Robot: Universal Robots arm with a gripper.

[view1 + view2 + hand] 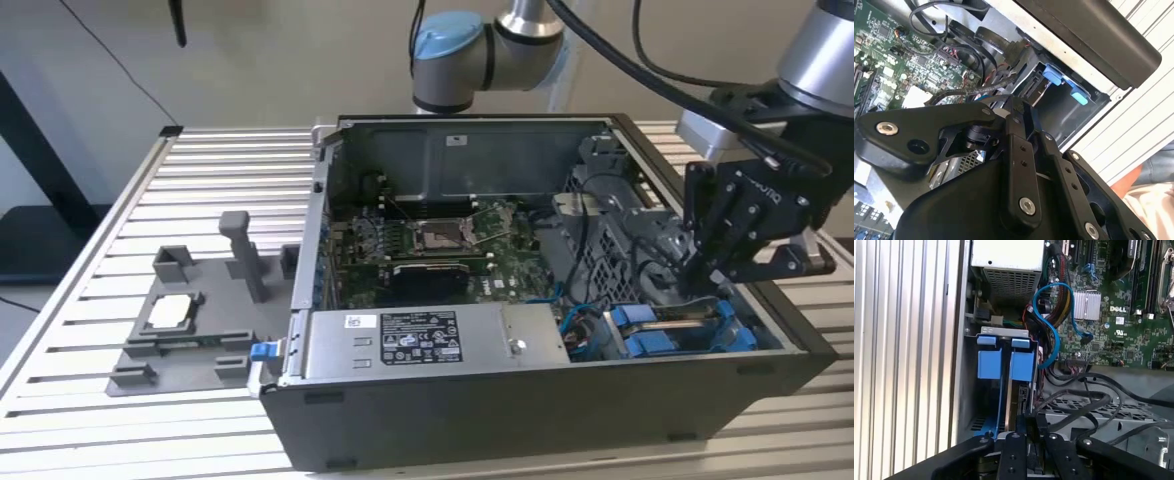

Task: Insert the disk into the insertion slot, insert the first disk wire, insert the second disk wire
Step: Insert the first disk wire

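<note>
Where the gripper (703, 278) reaches down into the open computer case (534, 400) on the exterior view's right, it hangs over the drive bay (970, 390) in the corner beside the power-supply box (400, 340). In the first wrist view the disk (1021, 367) stands on edge inside that bay, its bright blue carrier bracket lying just beside a second blue bracket (989, 362), and the gripper (1030, 422) sits right at the disk's near edge. The claw is clamped on something, but whether that is the disk I cannot tell, since its tip lies in shadow against the dark metal.

I judge the disk to be rigid, fairly heavy for its size and sensitive to knocks. Its metal faces are smooth and likely slippery. The blue bracket looks the better place to take hold, across the thin sides, pressing squarely so it does not jam in the rails.

A blue data cable (1051, 325) loops from the motherboard (1114, 335) toward the bay, and black cables (1079, 400) trail close by the gripper. These are soft, springy and easy to snag
</note>
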